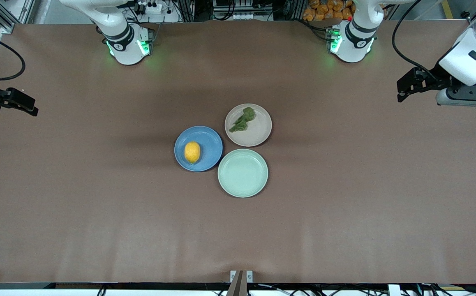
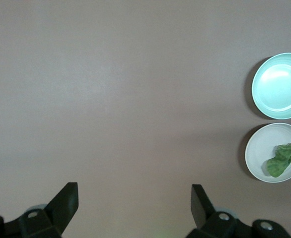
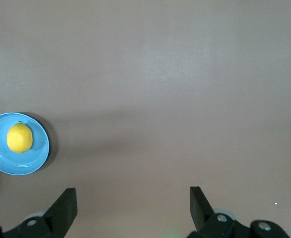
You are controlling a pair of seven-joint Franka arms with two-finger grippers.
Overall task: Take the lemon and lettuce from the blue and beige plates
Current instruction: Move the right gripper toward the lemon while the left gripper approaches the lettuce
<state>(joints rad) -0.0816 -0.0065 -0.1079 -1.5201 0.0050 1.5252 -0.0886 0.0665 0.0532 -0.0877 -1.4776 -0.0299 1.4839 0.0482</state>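
A yellow lemon (image 1: 192, 152) lies on the blue plate (image 1: 210, 142) at mid-table. A green lettuce leaf (image 1: 243, 119) lies on the beige plate (image 1: 260, 132), beside the blue plate and farther from the front camera. My left gripper (image 1: 400, 91) is open and empty over bare table at the left arm's end. Its wrist view shows the open gripper (image 2: 134, 192), the lettuce (image 2: 283, 158) and the beige plate (image 2: 257, 154). My right gripper (image 1: 30, 105) is open and empty over the right arm's end. Its wrist view shows the open gripper (image 3: 133, 196), the lemon (image 3: 19, 138) and the blue plate (image 3: 36, 154).
An empty pale green plate (image 1: 243, 172) sits against the other two plates, nearest to the front camera. It also shows in the left wrist view (image 2: 279, 85). The brown table (image 1: 98, 205) spreads wide around the plates.
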